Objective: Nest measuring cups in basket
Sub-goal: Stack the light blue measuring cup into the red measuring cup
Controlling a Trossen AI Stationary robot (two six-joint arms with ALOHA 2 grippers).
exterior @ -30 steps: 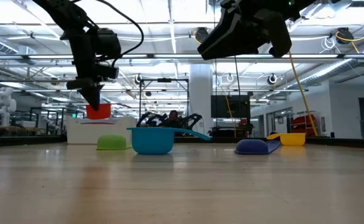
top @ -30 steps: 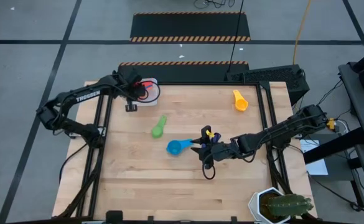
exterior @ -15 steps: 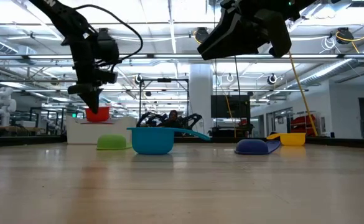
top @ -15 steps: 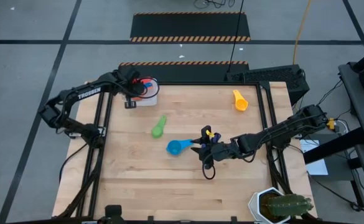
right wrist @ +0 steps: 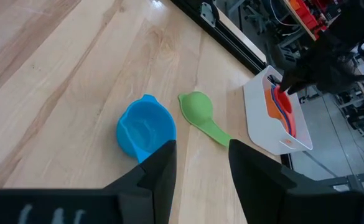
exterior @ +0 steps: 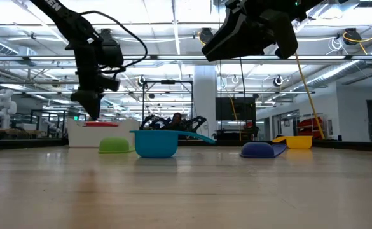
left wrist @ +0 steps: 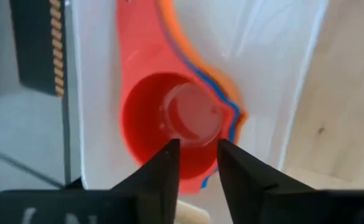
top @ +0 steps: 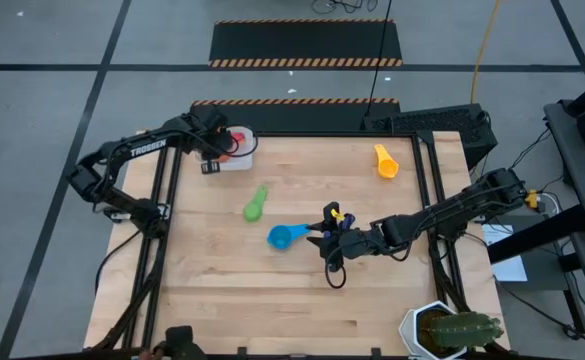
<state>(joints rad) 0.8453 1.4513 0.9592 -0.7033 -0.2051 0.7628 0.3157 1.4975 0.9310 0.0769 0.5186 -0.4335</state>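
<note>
Scoops look light, stiff, slippery plastic; grasp by the handle. Left gripper [left wrist: 194, 163] fingers stand parted over the red cup [left wrist: 163, 118] nested in the basket [left wrist: 94, 93]. Right gripper [right wrist: 200, 163] hovers apart, empty, above the light blue cup [right wrist: 145, 132].

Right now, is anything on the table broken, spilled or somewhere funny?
Nothing looks broken or spilled. Four small plastic scoops, green, light blue, purple and yellow, just lie loose on the wooden table, apart from the white plastic basket, where a red scoop already sits nested on others.

A robotics lab or industrial hall: ceiling strip lights [exterior: 173, 38], hazard-striped floor mats [top: 305, 43], a white humanoid robot [exterior: 1, 111] at nine o'clock.
</note>
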